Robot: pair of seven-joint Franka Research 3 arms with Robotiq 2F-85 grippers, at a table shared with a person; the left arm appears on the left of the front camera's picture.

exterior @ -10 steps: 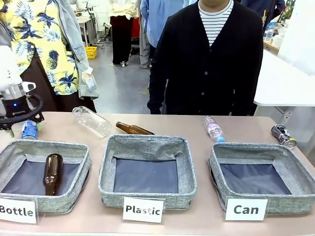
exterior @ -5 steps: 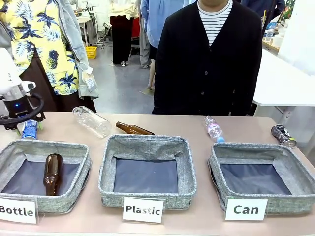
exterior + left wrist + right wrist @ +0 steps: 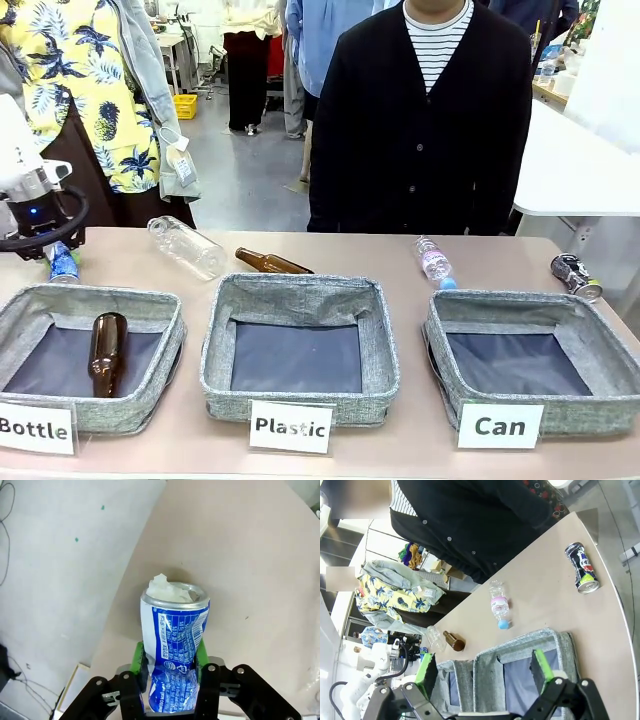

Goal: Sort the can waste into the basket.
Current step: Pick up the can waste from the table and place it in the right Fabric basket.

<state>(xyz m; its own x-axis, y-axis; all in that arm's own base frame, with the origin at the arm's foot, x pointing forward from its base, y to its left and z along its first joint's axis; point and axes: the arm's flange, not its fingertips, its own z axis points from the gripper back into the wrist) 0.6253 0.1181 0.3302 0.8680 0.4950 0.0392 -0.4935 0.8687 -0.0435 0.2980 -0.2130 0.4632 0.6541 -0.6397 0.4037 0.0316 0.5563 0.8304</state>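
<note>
Ops: Table (image 3: 420, 250) layout relative to Can basket (image 3: 580, 415)?
Rig: Plastic basket (image 3: 300, 290) just left of it, Bottle basket (image 3: 100, 295) far left, same front row. Person (image 3: 420, 130) stands beyond it, across the table
Ops: Grippers?
Rig: right gripper (image 3: 484, 669) hangs above Can basket on the robot's side, fingers spread wide, nothing between. Left gripper (image 3: 170, 652) is far left of it, behind Bottle basket, pads clamped on the blue can (image 3: 172, 640), which is dented at the grip. On or off the table: cannot tell
Ops: Loose items?
Rig: far left of it, boxed brown bottle (image 3: 107, 350) lies in Bottle basket. Behind it and leftward lie the long clear bottle (image 3: 187, 246) and loose brown bottle (image 3: 272, 262). Small clear bottle (image 3: 433, 262) sits by its left rear corner. Dark can (image 3: 576, 276) lies near its right rear corner, outside it
</note>
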